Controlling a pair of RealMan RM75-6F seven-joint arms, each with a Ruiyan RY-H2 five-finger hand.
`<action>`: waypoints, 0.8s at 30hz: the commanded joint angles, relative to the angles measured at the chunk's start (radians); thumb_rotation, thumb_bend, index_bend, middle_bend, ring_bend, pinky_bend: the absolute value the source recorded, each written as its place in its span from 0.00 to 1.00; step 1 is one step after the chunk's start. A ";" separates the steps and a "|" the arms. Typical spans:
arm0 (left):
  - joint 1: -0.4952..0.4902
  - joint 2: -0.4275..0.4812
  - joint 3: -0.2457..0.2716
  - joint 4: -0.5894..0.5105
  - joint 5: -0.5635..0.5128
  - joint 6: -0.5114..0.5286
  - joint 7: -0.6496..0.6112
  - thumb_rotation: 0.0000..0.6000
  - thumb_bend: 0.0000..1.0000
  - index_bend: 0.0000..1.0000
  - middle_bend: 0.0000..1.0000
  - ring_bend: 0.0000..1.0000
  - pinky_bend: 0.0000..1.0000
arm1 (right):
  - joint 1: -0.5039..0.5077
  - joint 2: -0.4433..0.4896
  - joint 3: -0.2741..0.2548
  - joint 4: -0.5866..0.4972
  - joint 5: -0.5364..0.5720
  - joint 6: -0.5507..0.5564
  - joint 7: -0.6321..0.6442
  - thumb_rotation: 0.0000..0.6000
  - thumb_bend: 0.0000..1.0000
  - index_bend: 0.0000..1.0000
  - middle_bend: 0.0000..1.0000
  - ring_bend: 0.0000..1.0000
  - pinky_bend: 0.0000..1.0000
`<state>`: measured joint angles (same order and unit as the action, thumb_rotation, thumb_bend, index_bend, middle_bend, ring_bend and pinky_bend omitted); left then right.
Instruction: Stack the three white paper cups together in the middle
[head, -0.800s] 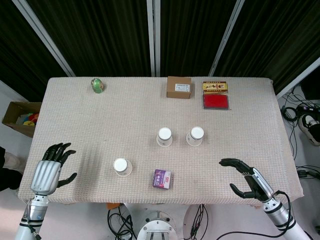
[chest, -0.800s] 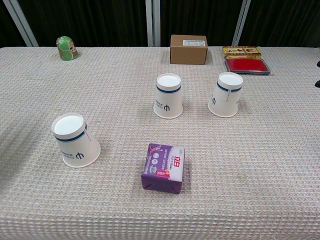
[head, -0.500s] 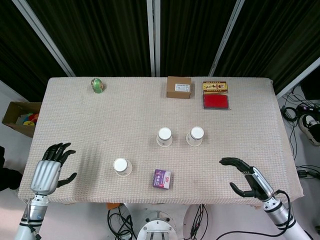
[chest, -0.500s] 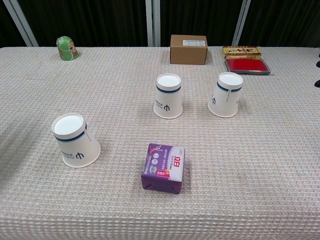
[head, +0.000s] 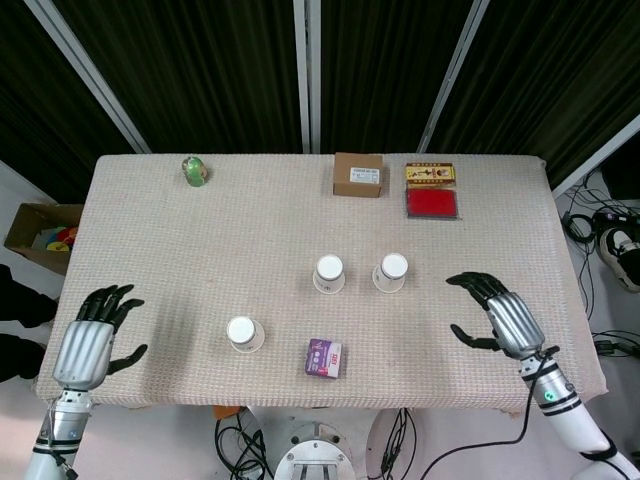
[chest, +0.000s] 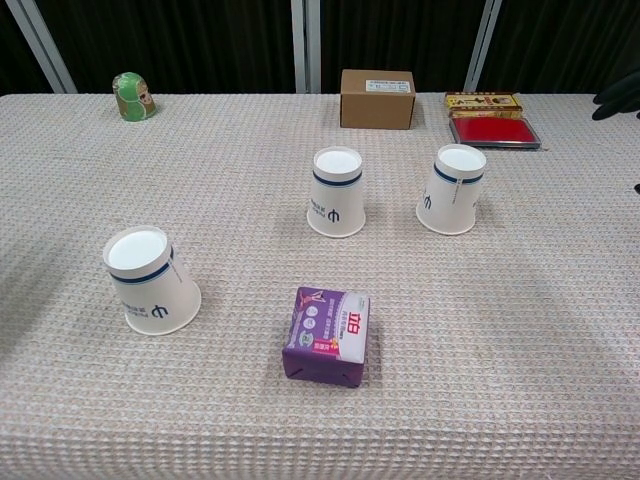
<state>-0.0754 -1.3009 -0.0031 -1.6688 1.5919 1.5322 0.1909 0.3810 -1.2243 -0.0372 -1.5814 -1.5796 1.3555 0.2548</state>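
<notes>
Right hand (head: 502, 318) hovers over the table's right side, fingers spread, holding nothing, a bit right of the right cup (head: 391, 271). Left hand (head: 89, 340) sits at the near left corner, also spread and empty, well left of the left cup (head: 243, 332). Middle cup (head: 329, 273) stands just beside the right one, all three upside down on the table (head: 200, 250). A purple packet (head: 324, 357) lies near the front edge.

We see a purple packet (chest: 327, 336) up front, a brown box (chest: 377, 98), red tin (chest: 494, 131) and green figurine (chest: 132, 97) at the back.
</notes>
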 joint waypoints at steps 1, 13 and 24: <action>0.006 0.006 0.002 0.000 -0.004 0.006 -0.001 1.00 0.16 0.28 0.15 0.11 0.13 | 0.162 0.014 0.167 -0.101 0.346 -0.309 -0.502 1.00 0.20 0.20 0.21 0.13 0.15; 0.023 0.024 0.004 -0.015 -0.011 0.022 0.009 1.00 0.17 0.28 0.15 0.10 0.13 | 0.289 -0.109 0.204 0.015 0.454 -0.449 -0.595 1.00 0.26 0.20 0.21 0.13 0.14; 0.026 0.037 0.005 -0.026 -0.012 0.020 0.014 1.00 0.17 0.28 0.15 0.10 0.13 | 0.352 -0.154 0.197 0.046 0.451 -0.504 -0.614 1.00 0.32 0.24 0.23 0.13 0.14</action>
<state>-0.0496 -1.2644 0.0018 -1.6952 1.5798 1.5518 0.2050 0.7294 -1.3740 0.1610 -1.5394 -1.1282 0.8539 -0.3580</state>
